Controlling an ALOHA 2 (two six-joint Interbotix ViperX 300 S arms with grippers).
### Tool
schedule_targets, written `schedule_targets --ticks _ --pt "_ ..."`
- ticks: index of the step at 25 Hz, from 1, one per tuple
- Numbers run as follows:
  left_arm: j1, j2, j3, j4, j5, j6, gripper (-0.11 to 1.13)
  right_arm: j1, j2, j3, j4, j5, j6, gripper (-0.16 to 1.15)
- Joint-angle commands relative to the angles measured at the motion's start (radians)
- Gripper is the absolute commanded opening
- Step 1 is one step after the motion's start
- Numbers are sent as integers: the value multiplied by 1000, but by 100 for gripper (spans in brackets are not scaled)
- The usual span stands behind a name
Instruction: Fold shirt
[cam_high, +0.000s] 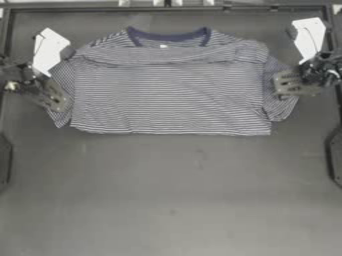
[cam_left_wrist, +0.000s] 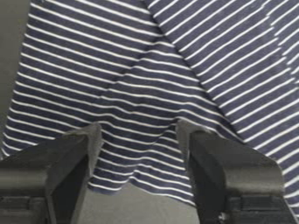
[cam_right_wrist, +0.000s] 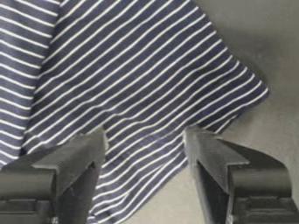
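Observation:
The shirt (cam_high: 167, 90) lies flat on the far half of the dark table, navy collar (cam_high: 168, 36) toward the far edge, its body forming a short wide rectangle. My left gripper (cam_high: 57, 97) is at the left sleeve (cam_high: 61, 80); in the left wrist view my left gripper (cam_left_wrist: 137, 131) stands open with the striped sleeve hem (cam_left_wrist: 116, 166) lying between the jaws. My right gripper (cam_high: 284, 85) is at the right sleeve (cam_high: 277, 107); in the right wrist view my right gripper (cam_right_wrist: 144, 135) is open too, jaws straddling the sleeve fabric (cam_right_wrist: 134, 87).
Bare dark table (cam_high: 167, 200) stretches from the shirt's lower edge to the near side. A raised rail (cam_high: 167, 9) runs along the far edge. Dark fixtures sit at the left edge (cam_high: 3, 160) and right edge (cam_high: 336, 155).

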Motion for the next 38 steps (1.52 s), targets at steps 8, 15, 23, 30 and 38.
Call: schedule_targets --ticks 8,15,23,30,38 --pt "-5 21 -18 2 -8 0 56 14 -2 26 12 -25 -12 77" --pt "-52 14 -23 15 -2 21 -4 49 -2 20 15 -25 -26 5" --pt "-78 -2 -61 25 40 28 4 78 -8 -3 9 -5 -31 5" --pt "-120 -60 -152 57 133 26 4 127 -29 -97 -14 60 -34 5" --pt "-147 -117 -242 69 161 41 4 193 -84 -235 -51 146 -34 6"
